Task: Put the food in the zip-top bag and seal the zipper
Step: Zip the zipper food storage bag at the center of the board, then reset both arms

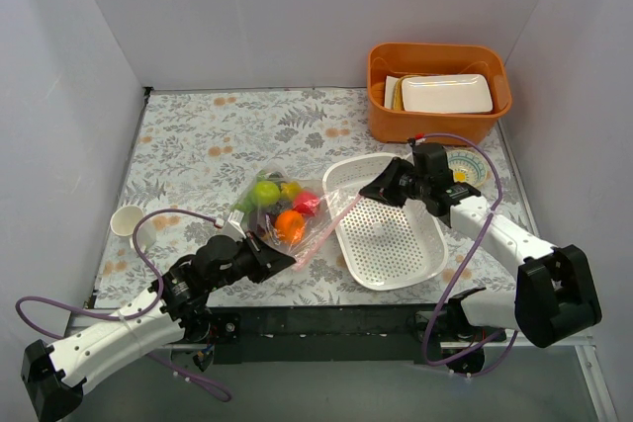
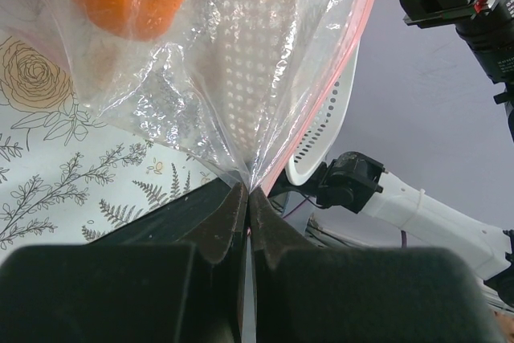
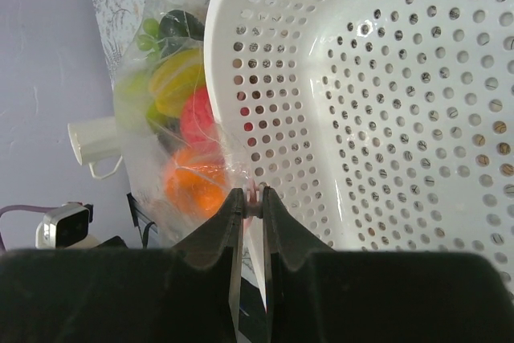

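The clear zip-top bag (image 1: 280,212) lies on the floral cloth left of the white basket. The food is inside it: orange (image 1: 289,225), red apple (image 1: 306,203), yellow-green fruit (image 1: 265,192). The pink zipper (image 1: 326,227) runs along the bag's right edge. My left gripper (image 1: 287,259) is shut on the bag's near corner, beside the zipper's end (image 2: 321,94); its tips (image 2: 247,189) pinch the film. My right gripper (image 1: 369,190) is shut on the zipper's far end (image 3: 254,192), in the air over the basket's left side. The right wrist view also shows the orange (image 3: 193,186), apple (image 3: 197,118) and grapes (image 3: 148,34).
The white perforated basket (image 1: 391,234) sits tilted right of the bag, under the right gripper. An orange bin (image 1: 438,91) holding a white tray stands at the back right. A white cup (image 1: 129,219) stands at the left. Grey walls enclose the table.
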Tool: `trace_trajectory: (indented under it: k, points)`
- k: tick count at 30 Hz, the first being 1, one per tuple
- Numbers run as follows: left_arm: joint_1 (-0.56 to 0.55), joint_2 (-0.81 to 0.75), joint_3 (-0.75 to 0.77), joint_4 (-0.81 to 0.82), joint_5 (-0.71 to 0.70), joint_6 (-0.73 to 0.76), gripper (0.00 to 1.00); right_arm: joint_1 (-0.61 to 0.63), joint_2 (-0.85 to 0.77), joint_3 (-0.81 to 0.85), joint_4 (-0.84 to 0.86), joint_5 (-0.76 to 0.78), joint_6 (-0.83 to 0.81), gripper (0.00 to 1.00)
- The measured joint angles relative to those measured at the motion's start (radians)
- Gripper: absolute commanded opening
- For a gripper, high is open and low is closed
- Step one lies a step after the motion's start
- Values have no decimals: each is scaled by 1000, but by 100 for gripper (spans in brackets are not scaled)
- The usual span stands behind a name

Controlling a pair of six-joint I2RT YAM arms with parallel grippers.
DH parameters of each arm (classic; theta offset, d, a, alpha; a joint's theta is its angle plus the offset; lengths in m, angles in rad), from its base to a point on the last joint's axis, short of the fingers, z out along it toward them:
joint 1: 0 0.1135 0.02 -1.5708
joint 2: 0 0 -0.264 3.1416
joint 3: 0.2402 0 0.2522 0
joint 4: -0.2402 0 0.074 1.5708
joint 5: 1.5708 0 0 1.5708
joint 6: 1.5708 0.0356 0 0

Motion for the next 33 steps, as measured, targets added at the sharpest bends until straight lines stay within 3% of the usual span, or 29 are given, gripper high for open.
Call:
trace_trajectory:
  k: [2,3,4,6,7,11,13,21,27,33]
  points:
    - [0,1,0,0,-1,0,0,-2,0,0,0,-4,-1,15]
    - [0,2,0,0,-1,0,0,-3,0,0,0,-5,-5,22]
    - [0,3,0,0,-1,0,20,-3,0,0,0,-6,-8,26]
    - [0,7,1,1,-2,7,47,-5,0,0,0,-10,-20,40]
    - [0,10,3,-3,-4,7,68,-8,0,2,0,-3,-29,44]
    - [-2,44,38,-35,-24,7,94,-26,0,40,-34,31,-90,56]
    - [-2,71,77,-55,-39,7,98,-28,-3,68,-66,63,-127,60]
    - [-2,161,271,-163,-118,31,98,-35,-74,137,-232,236,-259,75]
    - [-2,336,556,-290,-224,187,98,-65,-103,162,-340,366,-351,85]
    - [-2,567,824,-412,-337,359,98,-135,-101,168,-419,399,-425,90]
